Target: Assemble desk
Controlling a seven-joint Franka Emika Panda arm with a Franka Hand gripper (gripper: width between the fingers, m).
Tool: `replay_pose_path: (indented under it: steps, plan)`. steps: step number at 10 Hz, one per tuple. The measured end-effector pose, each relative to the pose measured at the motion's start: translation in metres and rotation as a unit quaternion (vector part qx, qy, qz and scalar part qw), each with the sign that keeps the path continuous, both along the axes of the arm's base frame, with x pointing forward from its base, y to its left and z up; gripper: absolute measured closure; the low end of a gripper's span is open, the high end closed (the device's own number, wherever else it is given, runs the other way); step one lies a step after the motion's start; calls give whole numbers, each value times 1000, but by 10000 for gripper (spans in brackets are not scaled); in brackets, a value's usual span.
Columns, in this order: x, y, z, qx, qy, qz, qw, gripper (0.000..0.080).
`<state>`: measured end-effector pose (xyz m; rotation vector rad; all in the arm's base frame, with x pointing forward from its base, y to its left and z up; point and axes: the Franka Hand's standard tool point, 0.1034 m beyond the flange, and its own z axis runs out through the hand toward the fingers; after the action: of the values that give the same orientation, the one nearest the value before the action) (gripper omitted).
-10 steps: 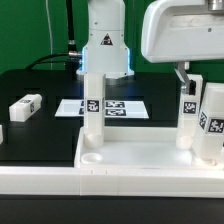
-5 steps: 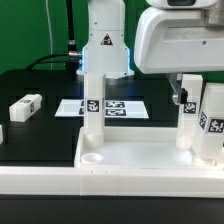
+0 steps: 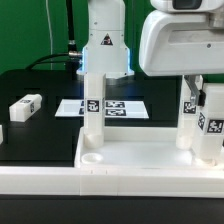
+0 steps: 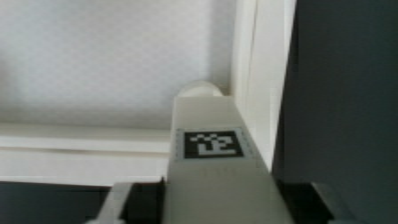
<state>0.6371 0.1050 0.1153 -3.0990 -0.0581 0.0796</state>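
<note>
The white desk top (image 3: pixel 150 158) lies in the foreground, rim up. One white tagged leg (image 3: pixel 92 112) stands upright in its corner at the exterior view's left. Two more legs stand at the right, one (image 3: pixel 187 122) under my gripper (image 3: pixel 190 88) and one (image 3: pixel 212 125) beside it. My gripper is closing around the top of the nearer right leg. In the wrist view that leg (image 4: pixel 214 150) runs from between my dark fingers (image 4: pixel 143 205) down into a corner of the desk top (image 4: pixel 107 60). The gripper (image 4: pixel 217 203) does not hold it yet.
A loose white leg (image 3: pixel 25 105) lies on the black table at the exterior view's left. The marker board (image 3: pixel 118 107) lies flat behind the desk top. The robot base (image 3: pixel 103 45) stands at the back, in front of a green backdrop.
My gripper has come down onto the top of the right leg and shifted slightly sideways. The nearer right leg has tipped slightly more upright; the other legs and desk top have not visibly moved.
</note>
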Motion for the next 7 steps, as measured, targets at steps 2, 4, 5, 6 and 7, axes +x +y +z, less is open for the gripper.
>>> replay_pose_path:
  steps: [2,4,5,6,7]
  plan:
    - [0,0,0,-1,1,-16,1000,511]
    - [0,0,0,-1,2,-47,999,511]
    - [0,0,0,-2,4,-99,995,511]
    - [1,-3,0,-4,3,-143,990,511]
    - [1,-3,1,-5,2,-184,983,510]
